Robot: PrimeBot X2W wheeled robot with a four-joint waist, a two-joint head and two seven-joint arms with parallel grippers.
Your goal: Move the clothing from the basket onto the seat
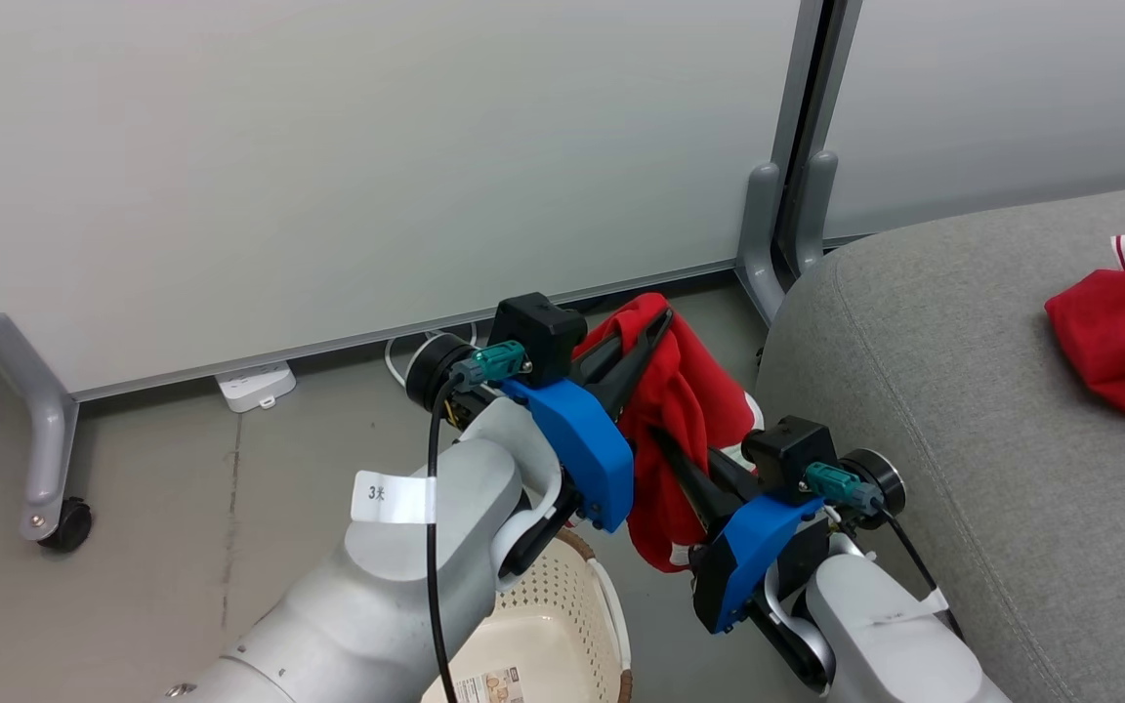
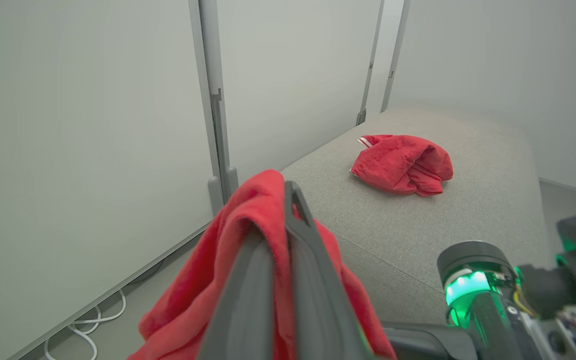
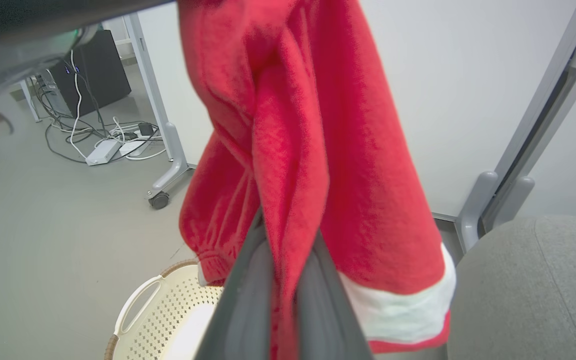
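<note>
Two red garments [image 1: 685,410] [image 1: 1114,337], one basket [image 1: 562,610], one grey seat [image 1: 963,420].

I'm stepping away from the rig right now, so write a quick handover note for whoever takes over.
Tools: left tool and right tool both shut on the red garment, held up above the basket, beside the seat.
Done: a second red piece lies on the seat.
Left: set this one on the seat, release; the arm hides part of the basket, so check it.

Left gripper [image 2: 275,210] clamped on a red garment [image 2: 193,295], with cloth draped over the left finger. Grey seat [image 2: 468,210] beyond. A second red garment [image 2: 400,162] lies bunched on the seat, near its partition-side edge. White cables [image 2: 88,325] on the floor.
</note>
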